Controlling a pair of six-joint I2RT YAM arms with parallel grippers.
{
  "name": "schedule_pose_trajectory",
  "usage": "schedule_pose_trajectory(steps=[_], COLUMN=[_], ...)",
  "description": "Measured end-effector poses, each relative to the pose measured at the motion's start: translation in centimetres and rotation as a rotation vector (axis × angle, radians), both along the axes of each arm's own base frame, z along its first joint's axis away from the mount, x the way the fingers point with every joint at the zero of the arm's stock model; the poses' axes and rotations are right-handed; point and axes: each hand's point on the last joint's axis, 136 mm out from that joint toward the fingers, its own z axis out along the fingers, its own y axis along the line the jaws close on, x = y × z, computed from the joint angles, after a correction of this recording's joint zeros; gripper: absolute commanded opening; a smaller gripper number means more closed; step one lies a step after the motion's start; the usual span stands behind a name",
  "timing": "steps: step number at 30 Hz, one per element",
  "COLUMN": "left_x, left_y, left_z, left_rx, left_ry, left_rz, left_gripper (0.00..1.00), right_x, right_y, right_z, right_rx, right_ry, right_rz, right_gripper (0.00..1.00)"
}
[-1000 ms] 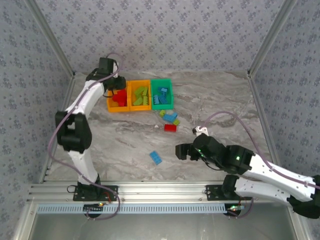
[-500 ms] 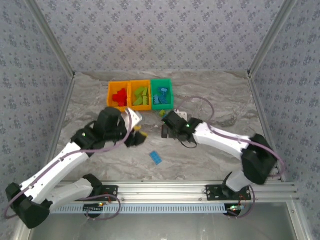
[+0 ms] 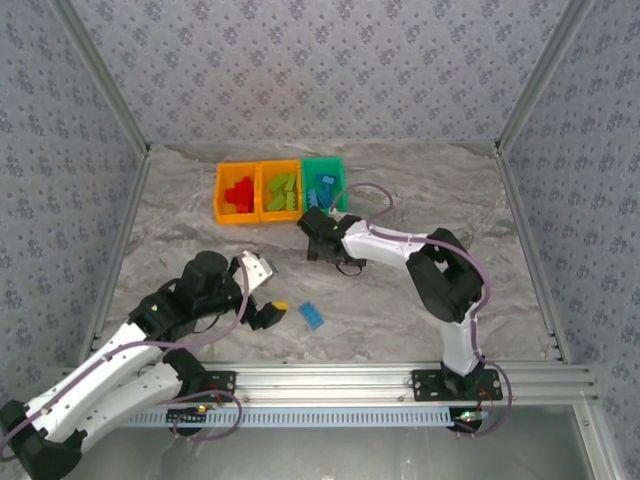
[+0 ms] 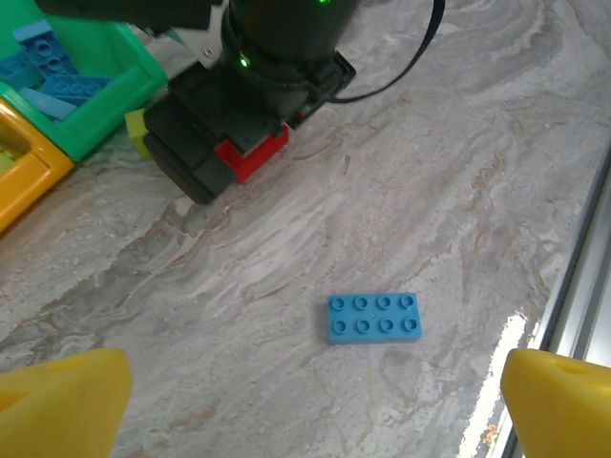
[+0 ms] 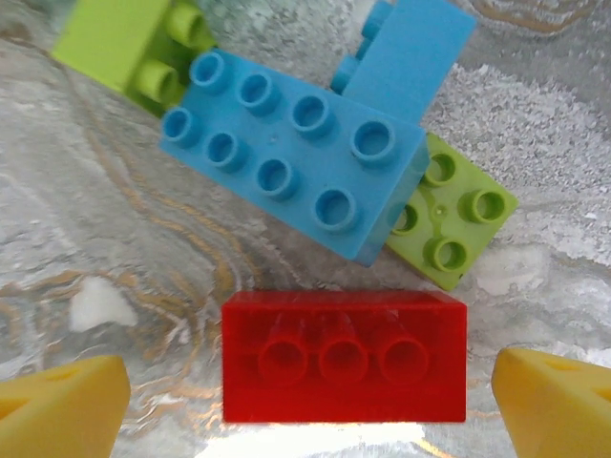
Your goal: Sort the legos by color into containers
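Surface: grey marbled table (image 3: 200, 240), with flower-patterned grey walls around it.
Bins: three stand side by side at the far edge. The left orange bin (image 3: 218, 195) holds red pieces, the middle orange bin (image 3: 280, 216) holds lime ones, and the green bin (image 3: 323, 162) holds blue ones.
Right claw (image 5: 305, 408): spread wide, low over a loose cluster just in front of the green bin. A red brick (image 5: 344, 356) lies between its tips, and neither tip touches it.
Cluster: a large blue brick (image 5: 291, 162) rests on a lime brick (image 5: 449, 224).
Left claw (image 4: 310, 410): spread wide and holding nothing.
Lone blue brick (image 4: 374, 317): flat on the table, just ahead of the left claw.
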Motion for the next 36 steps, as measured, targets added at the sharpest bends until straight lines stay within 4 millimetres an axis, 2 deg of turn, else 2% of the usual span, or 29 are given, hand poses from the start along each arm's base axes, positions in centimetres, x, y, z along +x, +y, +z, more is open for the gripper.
schedule_pose_trajectory(steps=[3,9,13,15,17,19,21,24,26,29,32,36], left_x=[0.3,0.6,0.9,1.4,2.2,3.1,4.0,5.4,6.2,6.7,7.0,6.9], left_y=[0.2,0.6,1.1,1.7,2.8,4.0,5.5,8.8,11.1,14.0,15.6,15.9], left_z=[-0.1,-0.1,0.4,0.6,0.8,1.2,1.8,3.0,3.7,4.6,4.6,4.4], left_rx=[0.016,0.031,0.031,0.038,0.042,0.041,0.028,-0.014,-0.044,-0.086,-0.105,-0.116], left_ry=[-0.011,-0.033,-0.065,-0.082,-0.093,-0.108,-0.124,-0.148,-0.162,-0.182,-0.170,-0.153], left_rz=[0.012,0.027,0.060,0.101,0.184,0.279,0.381,0.574,0.704,0.855,0.950,0.973], left_gripper=[0.99,0.99,0.99,0.98,0.97,0.96,0.94,0.92,0.92,0.91,0.90,0.90], right_x=[0.3,0.9,0.7,0.3,-0.4,-1.2,-2.0,-2.2,-1.1,2.1,5.7,10.4], right_y=[-0.5,-0.1,0.2,0.6,1.7,3.4,5.7,10.6,13.7,17.4,20.1,21.9], right_z=[-1.2,-1.8,-1.4,-0.5,1.9,5.2,9.0,14.5,17.1,18.2,16.3,12.8], right_rx=[-0.010,0.025,0.022,0.021,0.048,0.103,0.179,0.296,0.338,0.343,0.304,0.251], right_ry=[0.021,0.025,0.017,0.003,-0.037,-0.098,-0.170,-0.269,-0.326,-0.390,-0.412,-0.418], right_rz=[-0.014,-0.015,0.004,0.025,0.062,0.121,0.199,0.342,0.411,0.476,0.523,0.553], right_gripper=[0.89,0.58,0.55,0.55,0.55,0.55,0.55,0.55,0.54,0.54,0.54,0.54])
